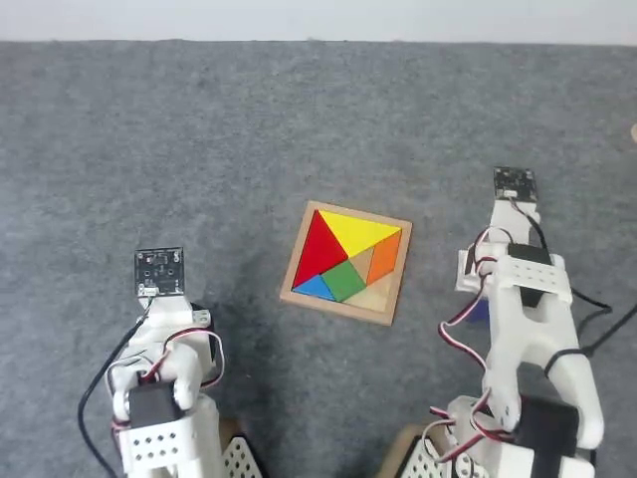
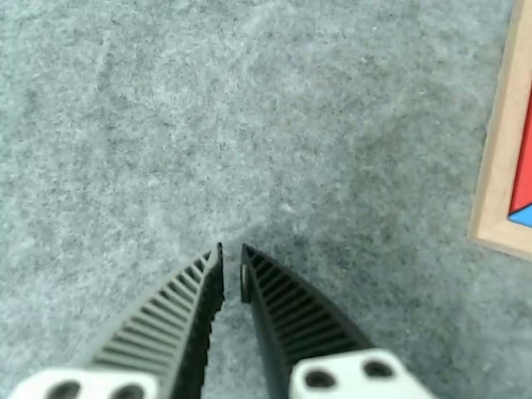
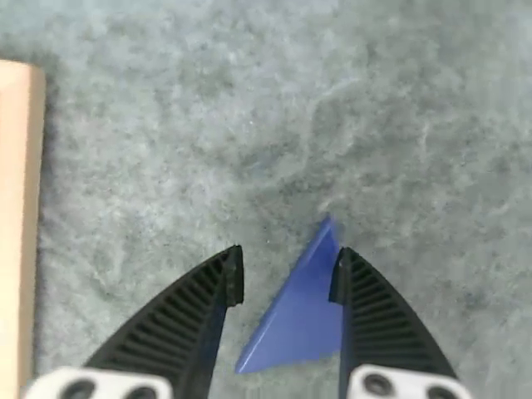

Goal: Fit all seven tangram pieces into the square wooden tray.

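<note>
The square wooden tray lies mid-table and holds red, yellow, orange, green and small blue pieces. Its near right corner shows pale wood. A loose blue triangle lies flat on the carpet between the fingers of my open right gripper, and one finger is right at its edge. A sliver of this triangle peeks out beside the right arm. My left gripper is shut and empty over bare carpet, to the left of the tray's edge.
Grey carpet covers the table. The left arm stands at the near left and the right arm at the right. The tray's side rail lies off to one side of the right gripper.
</note>
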Action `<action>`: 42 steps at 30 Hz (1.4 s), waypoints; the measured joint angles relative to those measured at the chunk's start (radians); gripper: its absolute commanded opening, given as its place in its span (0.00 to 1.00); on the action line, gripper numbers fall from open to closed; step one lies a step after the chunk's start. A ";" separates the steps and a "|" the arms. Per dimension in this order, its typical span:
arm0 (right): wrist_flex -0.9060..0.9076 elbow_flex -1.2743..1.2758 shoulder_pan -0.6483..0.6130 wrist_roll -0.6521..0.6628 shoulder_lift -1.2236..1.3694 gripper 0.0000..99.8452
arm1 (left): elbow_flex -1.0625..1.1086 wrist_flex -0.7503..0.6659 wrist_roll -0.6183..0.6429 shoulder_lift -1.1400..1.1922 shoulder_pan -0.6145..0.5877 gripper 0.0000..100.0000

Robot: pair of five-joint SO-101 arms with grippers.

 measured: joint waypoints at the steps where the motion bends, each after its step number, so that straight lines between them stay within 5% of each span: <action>1: 0.026 0.000 0.002 -0.029 0.000 0.18 | 0.000 0.000 0.000 0.000 0.000 0.04; 7: 0.078 -0.002 0.021 -0.226 -0.008 0.18 | 0.000 0.000 0.000 0.000 0.000 0.04; 20: 0.161 -0.002 0.175 -0.252 -0.012 0.18 | 0.000 0.000 0.000 0.000 0.000 0.04; 31: 0.170 -0.002 -0.011 -0.465 -0.012 0.19 | 0.000 0.000 0.000 0.000 0.000 0.04; 42: 0.170 0.003 0.003 -0.597 -0.012 0.19 | 0.000 0.000 0.000 0.000 0.000 0.04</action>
